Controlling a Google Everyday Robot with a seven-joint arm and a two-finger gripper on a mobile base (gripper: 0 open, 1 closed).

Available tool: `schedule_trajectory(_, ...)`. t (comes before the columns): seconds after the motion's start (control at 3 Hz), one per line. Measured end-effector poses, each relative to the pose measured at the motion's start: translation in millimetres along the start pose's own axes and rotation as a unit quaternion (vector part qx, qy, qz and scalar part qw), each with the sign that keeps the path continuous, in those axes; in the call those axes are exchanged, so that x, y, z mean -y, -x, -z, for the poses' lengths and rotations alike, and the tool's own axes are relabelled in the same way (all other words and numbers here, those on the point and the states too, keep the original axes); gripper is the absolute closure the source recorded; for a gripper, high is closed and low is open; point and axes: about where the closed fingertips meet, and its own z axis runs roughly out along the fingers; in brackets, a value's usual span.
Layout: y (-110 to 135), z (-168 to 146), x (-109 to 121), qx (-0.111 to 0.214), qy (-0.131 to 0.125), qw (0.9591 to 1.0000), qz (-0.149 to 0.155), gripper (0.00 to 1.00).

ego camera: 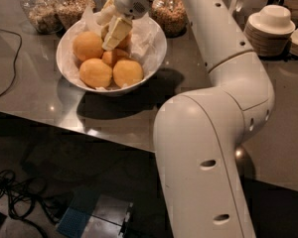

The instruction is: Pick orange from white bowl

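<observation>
If this one goes sideways, my bet is it happens right at the jaws. The gripper point(111, 33) is down inside the white bowl point(154, 66), toward the back, and its cream fingers point(117, 31) look spread apart with nothing clamped between them, as far as I can see. One finger slants down so its tip sits just above the smaller orange point(114, 57) in the middle of the pile. The orange point(125, 41) I think it's going for is just beside that finger, mostly hidden behind it, tucked against the crumpled paper point(145, 37) lining the bowl.

Things I'd worry about:
- the fruit is packed tight and touching, so a finger could land on top of one, not beside it, and shove the pile around
- closing here might catch the small one, or pinch paper along with the fruit
- round dimpled skin could squirt out if the grip is off-centre

Three more big oranges sit nearer the front and left: point(88, 45), point(95, 72), point(127, 72). Further out, the bowl rests on a grey countertop point(44, 108), with glass jars point(171, 14) of grain right behind it and a stack of small dishes point(270, 33) well off to the right. The white arm point(213, 133) fills the foreground.
</observation>
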Motion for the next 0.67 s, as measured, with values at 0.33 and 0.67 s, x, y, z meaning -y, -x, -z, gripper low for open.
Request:
schedule_trajectory(0.33,-14.3,-7.0,5.3,0.003,-0.002,0.9998,-0.018,0.44)
schedule_trajectory(0.67,-19.5,-6.6,8.8,0.003,-0.006,0.9997,-0.025,0.28)
